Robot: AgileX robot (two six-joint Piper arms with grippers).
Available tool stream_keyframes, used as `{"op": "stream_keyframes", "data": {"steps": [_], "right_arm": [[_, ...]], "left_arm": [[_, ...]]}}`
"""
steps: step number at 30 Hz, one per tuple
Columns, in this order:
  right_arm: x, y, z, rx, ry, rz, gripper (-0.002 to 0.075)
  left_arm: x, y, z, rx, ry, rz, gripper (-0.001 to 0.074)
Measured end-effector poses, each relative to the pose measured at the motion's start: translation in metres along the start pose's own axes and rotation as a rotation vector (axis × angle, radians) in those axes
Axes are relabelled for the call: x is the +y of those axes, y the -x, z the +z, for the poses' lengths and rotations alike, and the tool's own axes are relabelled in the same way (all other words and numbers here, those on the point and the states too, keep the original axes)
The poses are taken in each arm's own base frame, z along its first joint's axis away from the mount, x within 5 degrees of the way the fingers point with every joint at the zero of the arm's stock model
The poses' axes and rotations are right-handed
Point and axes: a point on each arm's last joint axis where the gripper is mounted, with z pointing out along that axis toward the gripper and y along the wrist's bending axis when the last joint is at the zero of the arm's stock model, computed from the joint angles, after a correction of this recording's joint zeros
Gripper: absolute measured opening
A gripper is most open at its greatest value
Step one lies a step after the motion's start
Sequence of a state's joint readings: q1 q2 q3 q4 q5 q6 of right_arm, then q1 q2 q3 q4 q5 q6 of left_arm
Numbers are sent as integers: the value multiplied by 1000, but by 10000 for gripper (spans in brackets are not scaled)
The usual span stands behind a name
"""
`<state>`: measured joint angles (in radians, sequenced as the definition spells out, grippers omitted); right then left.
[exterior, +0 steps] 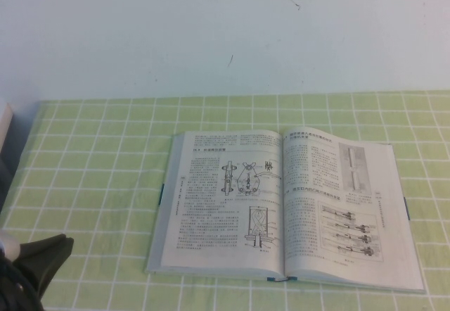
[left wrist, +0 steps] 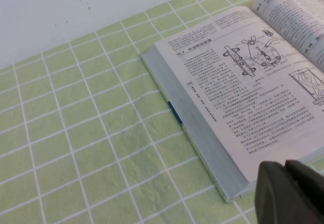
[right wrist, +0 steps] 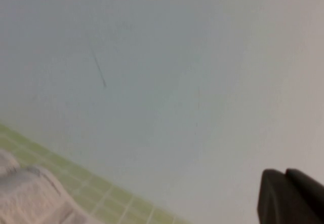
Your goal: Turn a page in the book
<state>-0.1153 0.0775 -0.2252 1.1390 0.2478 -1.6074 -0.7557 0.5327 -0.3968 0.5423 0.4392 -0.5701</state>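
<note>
While the book [exterior: 285,205] lies open, left gripper [left wrist: 289,192] near its corner, right gripper [right wrist: 291,196] raised, openings unclear.

green checked tablecloth [exterior: 105,184] meets a scuffed white wall [exterior: 211,29].

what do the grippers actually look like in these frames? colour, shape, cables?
Left gripper: dark olive-black, matte, blunt rounded tips, at the table's near left corner. The left wrist view shows the same dark tips. Right gripper: same dark rounded tips, wrist view only, facing the wall. No cables or markings visible.
</note>
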Motion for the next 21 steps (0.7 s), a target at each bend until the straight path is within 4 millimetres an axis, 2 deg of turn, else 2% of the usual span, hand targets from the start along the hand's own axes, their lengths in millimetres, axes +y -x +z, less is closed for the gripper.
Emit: {"op": "stream_keyframes", "data": {"steps": [5,12,21], "right_arm": [[5,-45,0,271,-59,94,-3],[20,-94,-6,449,-131,239,-3],[25,-106,-12,553,-131,297,-3]], "left_arm": [[0,0,0,0,0,0,-4],[0,0,0,0,0,-1,-4],[0,0,0,0,0,-1,-4]]}}
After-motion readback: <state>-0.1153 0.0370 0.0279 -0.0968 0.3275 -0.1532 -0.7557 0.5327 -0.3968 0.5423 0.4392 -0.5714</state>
